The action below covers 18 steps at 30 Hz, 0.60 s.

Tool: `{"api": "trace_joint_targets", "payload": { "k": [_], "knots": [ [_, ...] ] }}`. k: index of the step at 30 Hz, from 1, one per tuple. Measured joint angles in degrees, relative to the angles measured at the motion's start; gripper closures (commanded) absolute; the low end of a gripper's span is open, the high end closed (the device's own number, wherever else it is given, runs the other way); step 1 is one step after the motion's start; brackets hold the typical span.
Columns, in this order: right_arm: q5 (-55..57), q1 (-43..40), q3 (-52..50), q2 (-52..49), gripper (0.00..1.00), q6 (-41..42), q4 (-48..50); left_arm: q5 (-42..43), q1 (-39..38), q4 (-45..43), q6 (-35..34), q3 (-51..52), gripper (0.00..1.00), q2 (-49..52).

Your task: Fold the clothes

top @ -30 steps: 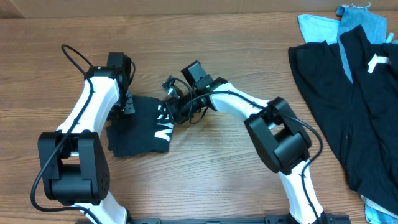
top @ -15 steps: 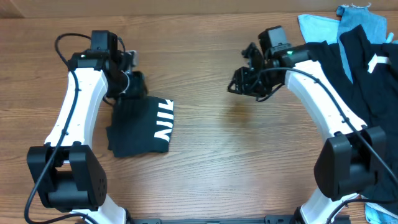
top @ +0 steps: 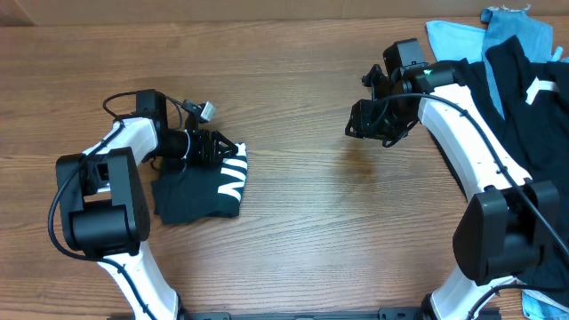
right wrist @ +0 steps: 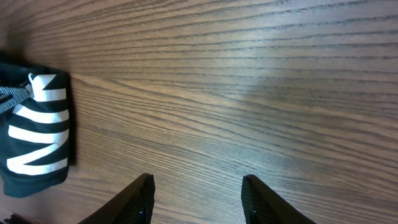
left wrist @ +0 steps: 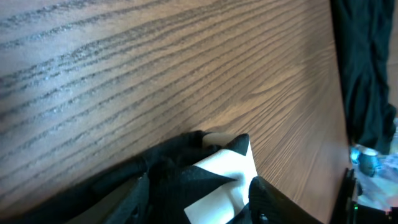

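A folded black T-shirt (top: 197, 185) with white lettering lies on the table at the left, and it also shows at the left edge of the right wrist view (right wrist: 36, 134). My left gripper (top: 213, 147) lies low over the shirt's upper right corner. In the left wrist view its jaws (left wrist: 202, 200) stand apart, open, with a bunched fold of black cloth and white print (left wrist: 217, 177) lying between them. My right gripper (top: 366, 124) hangs open over bare wood, well to the right of the shirt, with nothing between its fingers (right wrist: 144, 198). More clothes (top: 520, 142) lie heaped at the far right.
The heap at the right is mostly black cloth, with light blue pieces (top: 455, 37) at its top edge. Brown wood table (top: 302, 231) runs between the folded shirt and the heap. The right arm's forearm crosses the heap's left edge.
The right gripper has left the folded shirt and swung far right. The left gripper has come round from the shirt's upper left to its upper right corner, and its jaws have widened.
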State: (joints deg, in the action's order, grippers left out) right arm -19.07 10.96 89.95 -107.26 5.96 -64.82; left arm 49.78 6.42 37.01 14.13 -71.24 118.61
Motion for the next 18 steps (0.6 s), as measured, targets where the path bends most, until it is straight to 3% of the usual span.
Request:
{"api": "trace_joint_targets", "payload": {
  "k": [3,4,6,11,15,18],
  "knots": [
    [0.0,0.0,0.0,0.0,0.51,0.0,-0.3,0.7,0.2,0.1,0.0,-0.4,0.37,0.5],
    [0.0,0.0,0.0,0.0,0.51,0.0,-0.4,0.7,0.5,0.6,-0.2,-1.1,0.32,0.8],
    [0.0,0.0,0.0,0.0,0.51,0.0,-0.4,1.9,1.1,2.7,-0.6,-3.5,0.00,1.9],
    [0.0,0.0,0.0,0.0,0.51,0.0,-0.4,3.8,5.7,14.8,-0.8,-19.0,0.00,2.1],
    [0.0,0.0,0.0,0.0,0.51,0.0,-0.3,-11.2,5.7,21.4,-0.7,-23.5,0.00,-3.9],
    [-1.2,0.1,0.0,0.0,0.50,-1.3,-2.4,-22.7,5.7,22.8,5.7,-23.7,0.00,-5.4]
  ]
}}
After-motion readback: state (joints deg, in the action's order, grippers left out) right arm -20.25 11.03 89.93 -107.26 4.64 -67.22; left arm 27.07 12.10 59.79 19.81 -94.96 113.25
